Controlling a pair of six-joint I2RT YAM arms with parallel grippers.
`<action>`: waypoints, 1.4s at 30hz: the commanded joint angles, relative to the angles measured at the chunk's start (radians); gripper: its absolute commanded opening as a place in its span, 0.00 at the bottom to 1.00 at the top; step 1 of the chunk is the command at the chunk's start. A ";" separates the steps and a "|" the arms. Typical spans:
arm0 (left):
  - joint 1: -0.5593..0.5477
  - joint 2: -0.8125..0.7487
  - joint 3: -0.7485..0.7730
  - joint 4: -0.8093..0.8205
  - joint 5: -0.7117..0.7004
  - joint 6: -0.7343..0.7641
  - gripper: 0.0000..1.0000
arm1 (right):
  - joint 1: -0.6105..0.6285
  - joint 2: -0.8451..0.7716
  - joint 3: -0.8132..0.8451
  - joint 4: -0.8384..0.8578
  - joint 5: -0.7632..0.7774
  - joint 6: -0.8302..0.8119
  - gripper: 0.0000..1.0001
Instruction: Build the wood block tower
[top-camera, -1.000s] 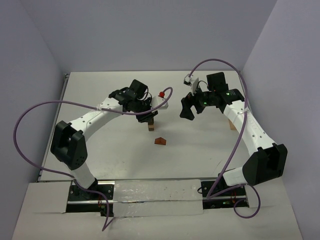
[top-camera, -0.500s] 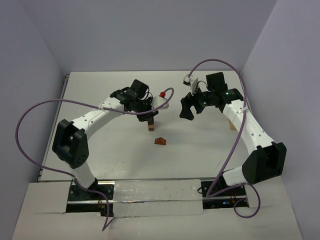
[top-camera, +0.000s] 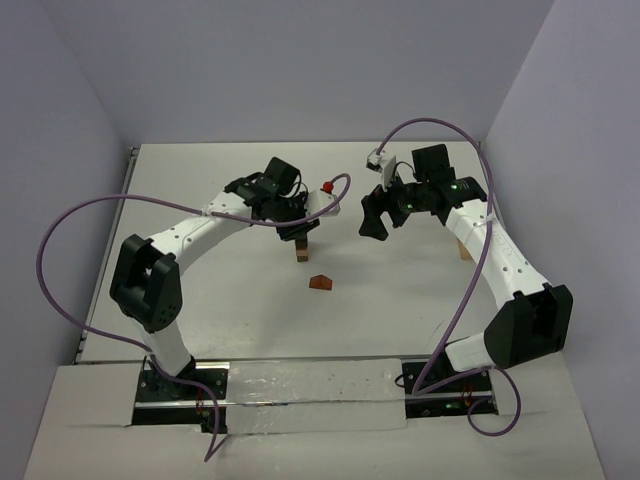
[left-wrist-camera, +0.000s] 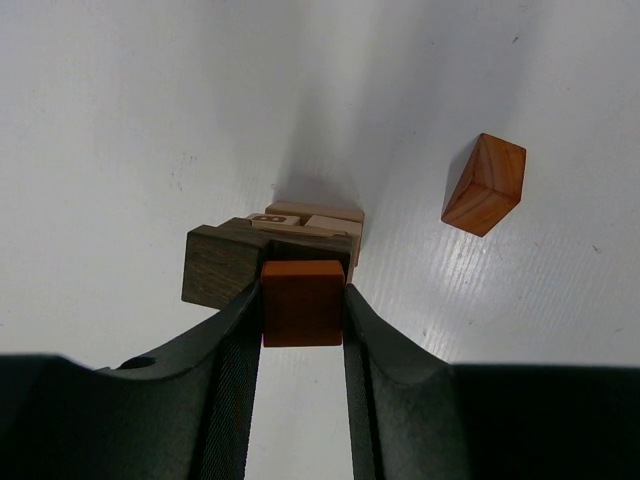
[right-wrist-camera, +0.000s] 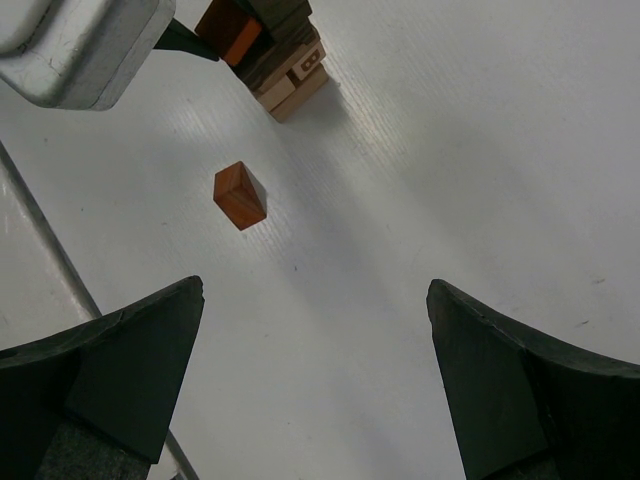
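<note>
1. Closest to the arm bases, a loose block (top-camera: 320, 283) lies alone on the table (top-camera: 200, 300), just this side of the tower.
2. The tower (top-camera: 302, 252) stands mid-table and is only a few blocks tall. It has pale pieces at the bottom and a dark block (left-wrist-camera: 215, 268) on top, which juts out to one side in the left wrist view.
3. Directly over it, the left gripper (left-wrist-camera: 303, 300) has its jaws drawn in narrow, pinching a reddish block (left-wrist-camera: 302, 318) squarely by two sides. I can't tell whether that block is touching the stack yet.
4. Here's the danger: the dark block overhangs, so an off-centre set-down could tip the stack. A sideways tug as the fingers let go could do the same. The held piece also reaches below the fingertips and could clip that top layer.
5. The left arm reaches far out across the table, then its wrist bends down and back so the fingers point at the tower.
6. Farther back and to the right, the right gripper (top-camera: 375, 215) hangs with its jaws spread as wide as they go, holding nothing. It faces the tower from a short way off, on an arm that arches up from its base.
</note>
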 joint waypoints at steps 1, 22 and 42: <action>-0.009 0.010 0.051 0.030 0.007 0.007 0.41 | -0.007 0.009 0.027 0.018 -0.023 0.008 1.00; -0.010 -0.020 0.061 0.005 0.015 0.001 0.57 | -0.007 0.009 0.032 0.016 -0.029 0.010 1.00; 0.057 -0.368 -0.013 -0.022 0.007 -0.134 0.29 | 0.020 0.017 0.019 0.097 0.005 0.094 0.98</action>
